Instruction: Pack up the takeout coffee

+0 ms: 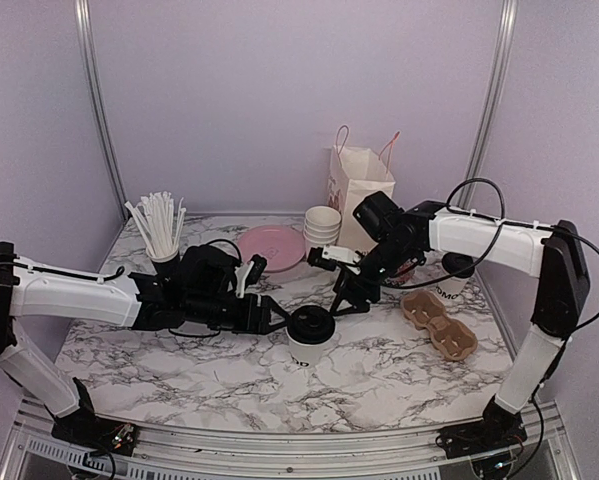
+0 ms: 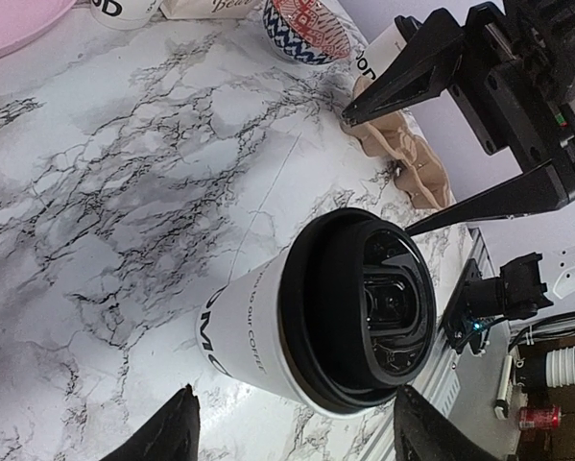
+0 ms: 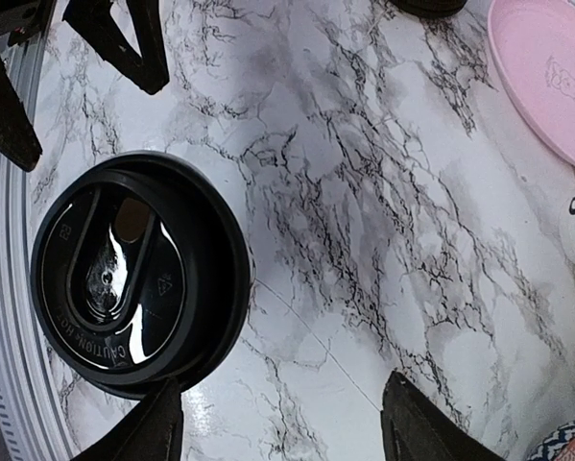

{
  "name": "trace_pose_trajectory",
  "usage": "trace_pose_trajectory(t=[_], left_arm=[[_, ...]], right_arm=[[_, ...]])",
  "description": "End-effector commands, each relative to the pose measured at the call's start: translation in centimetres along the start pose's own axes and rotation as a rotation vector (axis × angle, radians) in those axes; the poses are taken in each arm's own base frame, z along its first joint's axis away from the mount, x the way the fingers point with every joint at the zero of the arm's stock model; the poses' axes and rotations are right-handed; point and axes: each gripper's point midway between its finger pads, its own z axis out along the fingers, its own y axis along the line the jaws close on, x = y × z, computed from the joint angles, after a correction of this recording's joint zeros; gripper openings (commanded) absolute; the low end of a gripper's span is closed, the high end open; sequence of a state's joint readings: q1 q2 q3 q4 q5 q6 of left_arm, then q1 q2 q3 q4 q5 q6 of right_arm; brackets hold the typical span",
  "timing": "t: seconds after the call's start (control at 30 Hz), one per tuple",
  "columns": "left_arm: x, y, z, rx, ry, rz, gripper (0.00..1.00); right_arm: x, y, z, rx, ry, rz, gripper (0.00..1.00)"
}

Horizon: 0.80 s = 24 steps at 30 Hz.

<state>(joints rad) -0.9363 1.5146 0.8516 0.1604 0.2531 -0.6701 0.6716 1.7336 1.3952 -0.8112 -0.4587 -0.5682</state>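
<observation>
The left claw [image 1: 275, 318] is spread wide and nothing is held. A lidded coffee cup [image 1: 311, 338] is seen upright on the table [image 1: 179, 360], just beyond its fingertips at 3 o'clock, with no contact visible. The right claw [image 1: 351, 300] is likewise opened wide and empty, poised at 1 o'clock of that cup. A second coffee cup [image 1: 457, 278] is stood farther off at 2 o'clock, behind the pulp carrier [image 1: 439, 325].

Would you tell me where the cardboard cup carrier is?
Top view: the cardboard cup carrier lies on the right, just in front of the right-hand lidded cup.
</observation>
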Motion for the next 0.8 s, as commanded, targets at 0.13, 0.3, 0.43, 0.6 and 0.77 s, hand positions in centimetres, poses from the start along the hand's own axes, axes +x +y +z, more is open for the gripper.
trace_pose_trajectory(t=[0.13,0.3,0.43,0.6,0.77], left_arm=[[-0.6,-0.4,0.4,0.005,-0.015,0.012,0.7],[-0.6,-0.2,0.4,-0.003,-0.015,0.011,0.7],[-0.6,-0.1,0.6,-0.009,-0.013,0.01,0.7],[-1.2,0.0,1.0,-0.025,-0.024,0.012,0.68],[-2.7,-1.6,0.5,0.012,-0.058,0.026,0.67]], right_arm=[[-1.2,0.4,0.4,0.01,0.007,-0.031,0.68],[-1.5,0.9,0.6,0.001,0.011,-0.041,0.68],[-1.4,0.8,0.4,0.014,0.015,-0.041,0.68],[-1.2,0.1,-0.7,0.044,0.012,-0.021,0.69],[-1.6,0.1,-3.3,0.004,-0.09,0.03,0.72]])
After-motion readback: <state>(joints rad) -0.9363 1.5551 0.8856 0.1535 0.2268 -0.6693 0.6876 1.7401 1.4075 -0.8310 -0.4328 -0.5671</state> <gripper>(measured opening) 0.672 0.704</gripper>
